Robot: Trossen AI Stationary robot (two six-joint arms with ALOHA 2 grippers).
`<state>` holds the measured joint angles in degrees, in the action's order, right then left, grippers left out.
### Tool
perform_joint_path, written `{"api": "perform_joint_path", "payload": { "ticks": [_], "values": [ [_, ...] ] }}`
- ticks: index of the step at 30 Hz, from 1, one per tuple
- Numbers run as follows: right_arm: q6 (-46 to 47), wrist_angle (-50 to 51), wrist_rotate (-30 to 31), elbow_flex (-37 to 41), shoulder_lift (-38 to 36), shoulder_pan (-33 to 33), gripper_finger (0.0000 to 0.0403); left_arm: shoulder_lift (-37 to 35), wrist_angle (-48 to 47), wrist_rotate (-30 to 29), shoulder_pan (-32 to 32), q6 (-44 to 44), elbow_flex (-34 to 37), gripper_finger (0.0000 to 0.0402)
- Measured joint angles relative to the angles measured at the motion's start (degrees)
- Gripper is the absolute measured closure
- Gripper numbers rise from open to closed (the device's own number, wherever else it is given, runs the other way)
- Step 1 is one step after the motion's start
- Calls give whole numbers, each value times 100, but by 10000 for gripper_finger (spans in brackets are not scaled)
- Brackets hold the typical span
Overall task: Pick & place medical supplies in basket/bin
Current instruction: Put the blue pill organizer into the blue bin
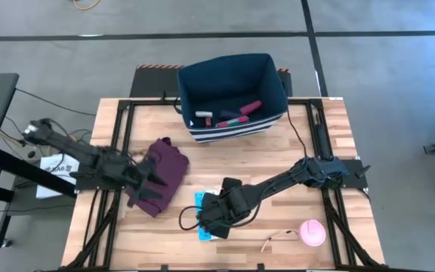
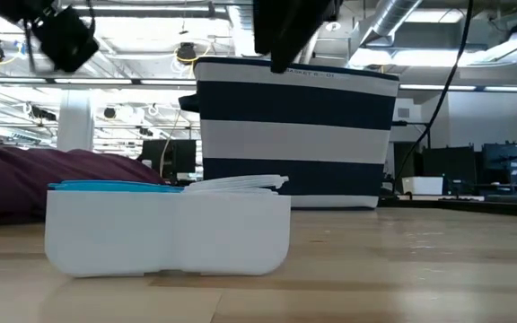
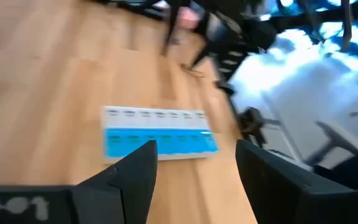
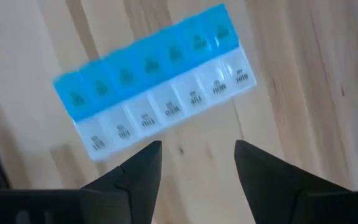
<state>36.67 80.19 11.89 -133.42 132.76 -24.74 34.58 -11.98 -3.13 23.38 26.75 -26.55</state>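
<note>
Nearest the low camera lay the pill organizer strip, flat on the bare wood, directly below the right gripper. Hovered over it with fingers spread wide and empty, lined up more along the strip's length than across its narrow width. Beyond that gripper stood the striped dark-blue bin, already holding a few supplies. Off to its side lay the pink disc. Waited with the left gripper likewise open, just beside the maroon cloth.
</note>
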Motion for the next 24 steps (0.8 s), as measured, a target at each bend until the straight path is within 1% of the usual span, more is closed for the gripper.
{"api": "perform_joint_path", "payload": {
  "ticks": [2, 4, 7, 9, 10, 11, 13, 15, 16, 18, 21, 24],
  "values": [
    [160, -336, 33, -33, 118, -16, 207, 91, 832, -146, 342, 42, 555, 196],
    [195, -336, 67, 9, 203, -70, 207, 286, 1419, -550, 628, 43, 909, 196],
    [437, -728, 63, -20, 327, -97, 207, 667, 1971, -1360, 988, 87, 1106, 196],
    [790, -635, 96, -5, 380, -134, 207, 1029, 2289, -1702, 1172, 221, 1104, 196],
    [983, -766, 79, -16, 496, -127, 207, 1247, 2504, -1829, 1245, 272, 1104, 196],
    [1163, -931, 16, -35, 608, -100, 207, 1484, 2739, -1909, 1318, 304, 1104, 196],
    [1336, -728, -272, 22, 757, -100, 207, 2007, 3365, -2035, 1452, 301, 1103, 196],
    [1347, -1048, -853, -1, 894, -78, 207, 2602, 3902, -2095, 1548, 195, 1059, 196],
    [1345, -1035, -1096, -5, 908, -66, 207, 2887, 3967, -2099, 1586, 137, 991, 196],
    [1396, -1022, -1362, -5, 910, -64, 207, 3482, 3927, -2123, 1629, -32, 713, 196],
    [1599, -1061, -1264, -7, 879, -58, 207, 4254, 3651, -2170, 1646, -632, 236, 196],
    [1645, -1042, -948, 2, 671, -52, 207, 4804, 3483, -2370, 1680, -1220, -287, 196]
  ]
}}
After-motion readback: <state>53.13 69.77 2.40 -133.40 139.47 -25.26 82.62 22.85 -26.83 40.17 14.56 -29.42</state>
